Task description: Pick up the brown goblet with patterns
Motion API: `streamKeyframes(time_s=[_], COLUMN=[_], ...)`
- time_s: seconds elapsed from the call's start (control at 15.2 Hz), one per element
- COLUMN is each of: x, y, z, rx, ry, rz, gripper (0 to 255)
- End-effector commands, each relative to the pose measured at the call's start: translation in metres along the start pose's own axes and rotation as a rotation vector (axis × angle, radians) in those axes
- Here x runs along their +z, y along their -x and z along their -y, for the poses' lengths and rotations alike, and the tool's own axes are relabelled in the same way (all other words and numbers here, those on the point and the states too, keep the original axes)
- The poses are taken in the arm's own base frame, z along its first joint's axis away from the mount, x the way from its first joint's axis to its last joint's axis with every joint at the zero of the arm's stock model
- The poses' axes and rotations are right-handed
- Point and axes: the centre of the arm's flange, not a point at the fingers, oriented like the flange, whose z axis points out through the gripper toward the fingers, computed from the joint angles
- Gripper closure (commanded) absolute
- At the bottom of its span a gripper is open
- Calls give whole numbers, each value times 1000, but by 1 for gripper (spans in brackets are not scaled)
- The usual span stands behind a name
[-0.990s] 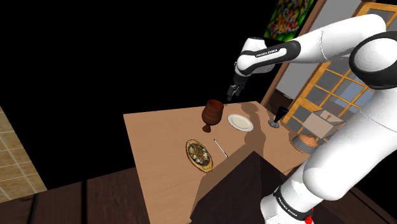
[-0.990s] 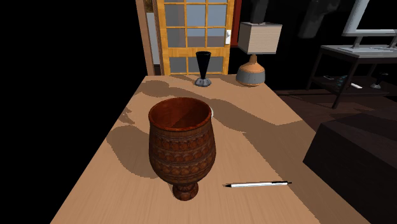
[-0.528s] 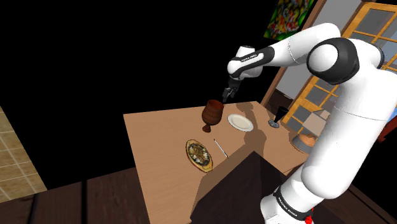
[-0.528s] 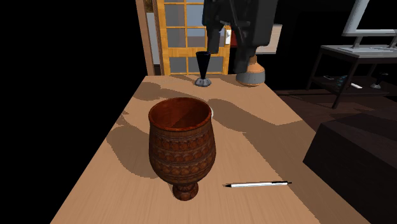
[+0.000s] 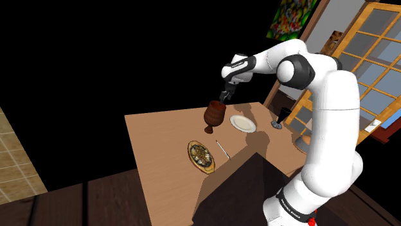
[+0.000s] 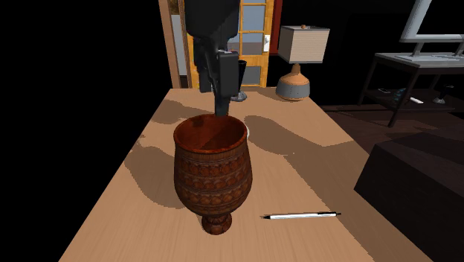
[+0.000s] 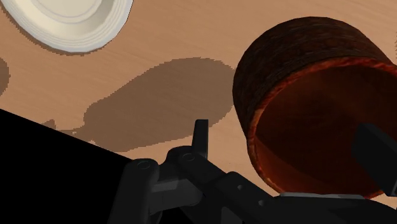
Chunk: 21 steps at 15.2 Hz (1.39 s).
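**Task object.** The brown, round-bowled goblet with carved bands of pattern [image 5: 214,115] [image 6: 212,167] [image 7: 286,51] stands upright on its short foot on the light wooden tabletop [image 5: 160,138] [image 6: 149,193] [image 7: 159,57]. In the shoulder view it stands just left of a round white plate [image 5: 242,123] [image 7: 70,22] and beyond an oval dish of food [image 5: 202,155]. A thin white pen [image 5: 222,149] [image 6: 301,216] lies between dish and plate, apart from the goblet's foot.

**Gripper.** The all-black gripper [image 5: 224,96] [image 6: 221,104] [image 7: 286,143] points downward over the goblet's mouth. In the second exterior view its tip sits at the far rim, about level with it. The fingers [image 7: 201,135] are spread. In the wrist view one stands outside the bowl's wall, over bare tabletop. The other stands over the open mouth, and a stretch of rim lies between them. Whether either finger touches the rim cannot be determined. The goblet is not lifted.

**Surroundings.** At the tabletop's far end stand a black flared vase [image 5: 283,117] and a table lamp with a pale shade and rounded base [image 6: 299,63]. Behind them is a wooden door with glass panes [image 5: 360,70] [image 6: 256,33]. The white arm [image 5: 328,128] rises from a dark box stand [image 5: 250,186] at the shoulder view's lower right.
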Motion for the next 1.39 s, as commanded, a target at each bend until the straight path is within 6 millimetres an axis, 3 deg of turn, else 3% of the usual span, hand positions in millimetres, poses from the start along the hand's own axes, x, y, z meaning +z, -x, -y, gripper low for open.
streamKeyframes(time_s=[0.0,0.53,0.66,0.73,1.32], x=[20,60,60,60,60], y=[-12,-12,-12,-12,-12], z=[-14,-11,-11,-11,-11], rx=[1,1,1,1,1], ry=[-2,-3,-3,-3,-3], rz=[-1,-1,-1,-1,-1], gripper=[0,0,0,255,255])
